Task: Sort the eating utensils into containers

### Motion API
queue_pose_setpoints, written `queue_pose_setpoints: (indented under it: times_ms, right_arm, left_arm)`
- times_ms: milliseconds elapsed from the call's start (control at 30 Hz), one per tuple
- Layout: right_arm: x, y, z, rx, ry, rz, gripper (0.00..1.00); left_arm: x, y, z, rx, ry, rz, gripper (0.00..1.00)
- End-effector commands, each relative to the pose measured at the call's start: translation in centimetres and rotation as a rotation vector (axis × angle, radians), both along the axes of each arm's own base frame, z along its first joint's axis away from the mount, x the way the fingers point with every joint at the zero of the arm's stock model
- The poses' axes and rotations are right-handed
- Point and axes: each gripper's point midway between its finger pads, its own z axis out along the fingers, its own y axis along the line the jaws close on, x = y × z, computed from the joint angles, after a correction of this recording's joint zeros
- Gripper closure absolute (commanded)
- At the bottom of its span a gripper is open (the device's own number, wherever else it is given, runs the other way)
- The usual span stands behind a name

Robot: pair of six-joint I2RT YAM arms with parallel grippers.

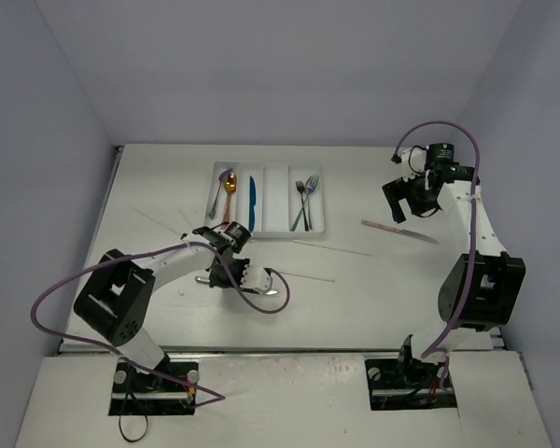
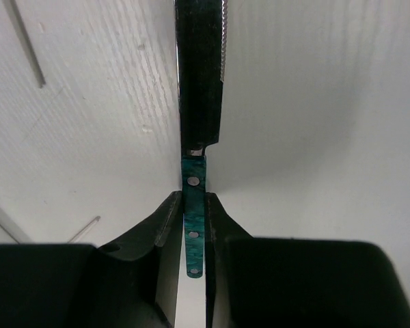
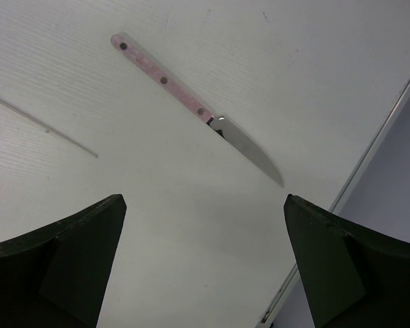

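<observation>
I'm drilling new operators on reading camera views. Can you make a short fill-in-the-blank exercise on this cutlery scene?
1. The left gripper holds the teal-handled knife by its ____.
2. The right gripper, near the pink-handled knife, is ____.
3. In the tray, the forks lie in the ____ compartment.

Missing words: handle; open; rightmost.

Teal-marbled knife, pink-handled knife

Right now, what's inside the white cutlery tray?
Gold spoon, purplish spoon, blue knife, three forks; one compartment looks bare. The left arm hides the tray's near-left corner.
</observation>
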Motion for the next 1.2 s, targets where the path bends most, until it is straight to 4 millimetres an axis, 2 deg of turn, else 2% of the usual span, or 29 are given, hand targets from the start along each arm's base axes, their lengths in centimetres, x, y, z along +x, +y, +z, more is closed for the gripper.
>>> queue_pose_setpoints:
  times_ms: [0, 67, 167, 200, 267, 333, 400, 433, 467, 533, 667, 767, 800, 867, 1000, 1167]
  right_arm:
    - [0.2, 0.0, 0.7, 0.000, -0.017, -0.016, 0.01]
    - [0.4, 0.2, 0.7, 0.014, -0.018, -0.030, 0.01]
    - [0.8, 0.4, 0.9, 0.035, -0.022, -0.052, 0.02]
    - [1.0, 0.4, 1.0, 0.039, -0.026, -0.058, 0.03]
    - [1.4, 0.4, 1.2, 0.049, -0.031, -0.080, 0.03]
    - [1.7, 0.4, 1.3, 0.057, -0.032, -0.098, 0.03]
    - [2.1, 0.5, 1.3, 0.063, -0.031, -0.108, 0.04]
    - [2.1, 0.5, 1.3, 0.067, -0.032, -0.117, 0.04]
    - [2.2, 0.4, 1.2, 0.065, -0.030, -0.123, 0.04]
    - [2.3, 0.3, 1.0, 0.059, -0.024, -0.132, 0.03]
    - [2.1, -0.2, 0.6, 0.026, -0.014, -0.123, 0.05]
    - [1.8, -0.6, 0.3, 0.000, -0.005, -0.109, 0.07]
    - [1.8, -0.7, 0.2, -0.006, -0.003, -0.107, 0.07]
    - [1.6, -0.7, -0.1, -0.014, 0.005, -0.096, 0.08]
    - [1.3, -0.7, -0.7, -0.021, 0.021, -0.065, 0.09]
    - [1.1, -0.4, -1.4, -0.026, 0.035, 0.005, 0.10]
  left_arm:
    - [-0.3, -3.5, 6.6, -0.193, -0.068, 0.019, 1.00]
    - [-0.5, -4.7, 9.7, -0.288, -0.070, 0.095, 1.00]
    - [0.5, -7.2, 15.6, -0.452, -0.092, 0.226, 1.00]
    - [0.9, -7.8, 16.9, -0.487, -0.092, 0.268, 1.00]
    - [2.1, -8.6, 18.7, -0.532, -0.096, 0.373, 1.00]
    - [3.6, -9.4, 18.9, -0.536, -0.059, 0.556, 1.00]
    - [6.2, -10.2, 20.4, -0.559, -0.089, 0.732, 1.00]
    - [7.6, -9.9, 19.6, -0.530, -0.107, 0.861, 1.00]
    - [8.8, -9.9, 20.1, -0.543, -0.129, 0.925, 1.00]
    - [10.8, -10.2, 19.9, -0.572, -0.125, 1.107, 1.00]
    - [14.1, -10.5, 19.7, -0.648, -0.083, 1.328, 1.00]
    - [16.6, -10.3, 17.9, -0.646, -0.049, 1.474, 1.00]
    - [17.6, -9.9, 18.1, -0.660, -0.056, 1.504, 1.00]
    - [18.8, -9.6, 17.0, -0.648, -0.052, 1.545, 1.00]
    - [21.8, -8.8, 16.1, -0.668, -0.037, 1.611, 1.00]
    - [24.4, -8.7, 14.5, -0.651, -0.078, 1.596, 1.00]
